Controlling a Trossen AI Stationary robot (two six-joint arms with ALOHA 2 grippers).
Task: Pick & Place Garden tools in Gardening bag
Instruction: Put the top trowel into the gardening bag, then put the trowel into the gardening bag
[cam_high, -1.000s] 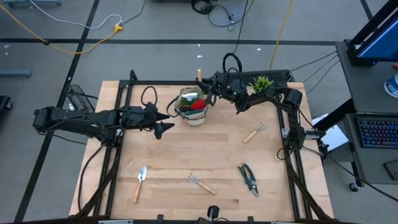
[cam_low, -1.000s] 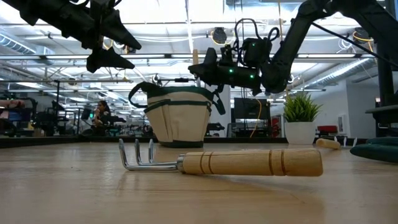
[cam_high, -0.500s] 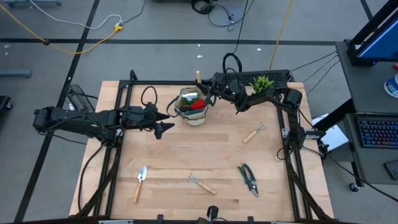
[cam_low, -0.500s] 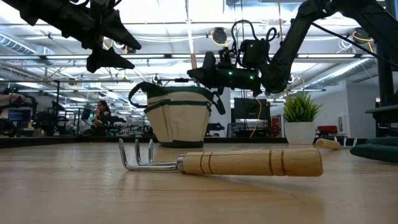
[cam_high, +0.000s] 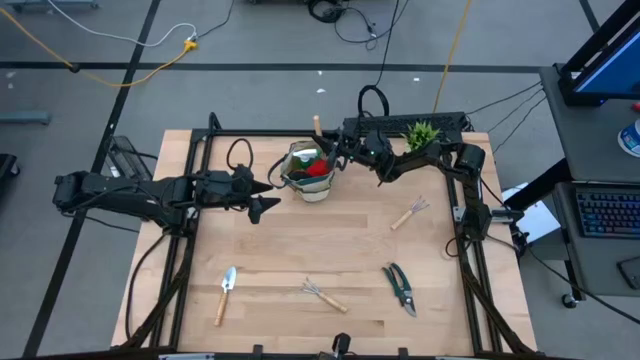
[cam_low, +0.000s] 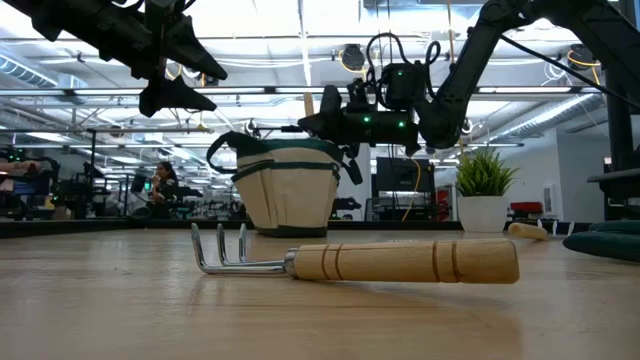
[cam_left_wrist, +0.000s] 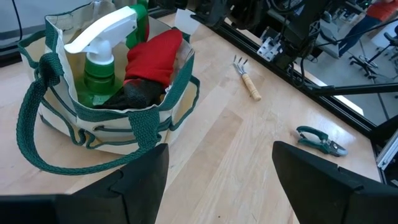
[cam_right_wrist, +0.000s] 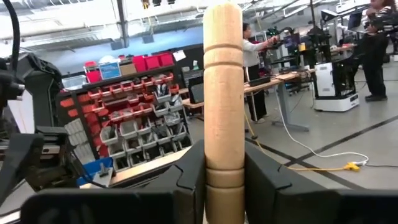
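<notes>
The beige gardening bag (cam_high: 308, 173) with green trim stands at the table's far middle; it also shows in the low view (cam_low: 290, 188). It holds a green spray bottle (cam_left_wrist: 102, 59) and a red-black glove (cam_left_wrist: 149, 65). My right gripper (cam_high: 335, 150) is above the bag's far right rim, shut on a wooden-handled tool (cam_high: 318, 125) whose metal end is hidden. My left gripper (cam_high: 262, 205) is open and empty, left of the bag and above the table. My right gripper pinches the tool's round wooden handle (cam_right_wrist: 224, 163) between its two fingers (cam_right_wrist: 193, 180), which lie across it. The free end of the handle (cam_low: 309, 103) sticks up above the fingers. The tool is lifted clear of the table; its lower end is hidden behind the gripper.
On the table lie a trowel (cam_high: 226, 293), a rake (cam_high: 323, 295) that fills the low view's foreground (cam_low: 360, 260), pruning shears (cam_high: 400, 288) and a second rake (cam_high: 409, 212). A spiky green potted plant (cam_high: 421, 133) stands at the far right.
My right gripper has gone down a little toward the bag with the tool; the handle's free end stands lower than before.
</notes>
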